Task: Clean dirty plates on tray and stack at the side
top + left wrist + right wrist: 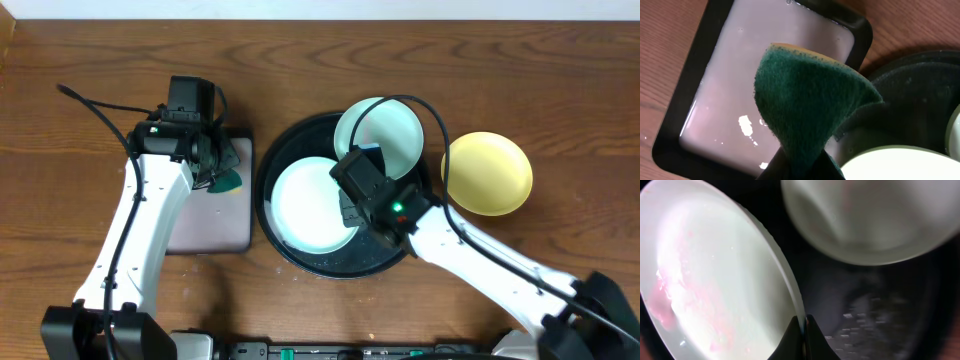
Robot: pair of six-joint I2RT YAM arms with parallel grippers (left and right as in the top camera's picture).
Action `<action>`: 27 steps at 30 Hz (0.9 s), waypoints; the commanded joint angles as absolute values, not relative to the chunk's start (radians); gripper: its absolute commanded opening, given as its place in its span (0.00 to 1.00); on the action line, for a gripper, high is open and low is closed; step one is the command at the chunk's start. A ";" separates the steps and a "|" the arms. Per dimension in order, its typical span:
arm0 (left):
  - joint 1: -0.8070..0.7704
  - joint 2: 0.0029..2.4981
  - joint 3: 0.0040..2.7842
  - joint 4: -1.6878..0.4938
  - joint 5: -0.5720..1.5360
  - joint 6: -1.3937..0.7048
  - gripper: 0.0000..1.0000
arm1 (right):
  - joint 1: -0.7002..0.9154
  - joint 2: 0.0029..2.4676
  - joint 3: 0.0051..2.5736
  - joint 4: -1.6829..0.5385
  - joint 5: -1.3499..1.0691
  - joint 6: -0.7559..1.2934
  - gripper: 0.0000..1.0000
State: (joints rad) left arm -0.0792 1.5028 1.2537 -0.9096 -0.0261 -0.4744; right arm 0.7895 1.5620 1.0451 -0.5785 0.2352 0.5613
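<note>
A pale mint plate (312,205) is held up over the round black tray (400,255); pink smears show on it (670,305). My right gripper (352,212) (804,325) is shut on this plate's right rim. A second mint plate (385,132) (865,220) rests tilted on the tray's far right rim. A pale yellow plate (487,172) sits on the table to the right of the tray. My left gripper (216,168) (802,170) is shut on a folded green sponge (810,100), held over the grey rectangular tray (205,235).
The grey black-rimmed tray (715,110) holds a thin film of pale liquid and lies just left of the round tray (912,95). Cables run from both arms across the wooden table (80,60).
</note>
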 commanded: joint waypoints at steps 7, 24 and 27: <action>-0.077 1.498 1.267 -0.912 -0.039 -0.464 0.07 | 0.879 1.449 1.066 -0.624 0.709 0.401 0.01; -0.077 1.498 1.266 -0.912 -0.039 -0.464 0.07 | 1.094 1.440 1.066 -0.550 1.258 0.173 0.01; -0.077 1.498 1.266 -0.913 -0.039 -0.464 0.07 | 1.116 1.439 1.066 -0.498 1.328 0.099 0.01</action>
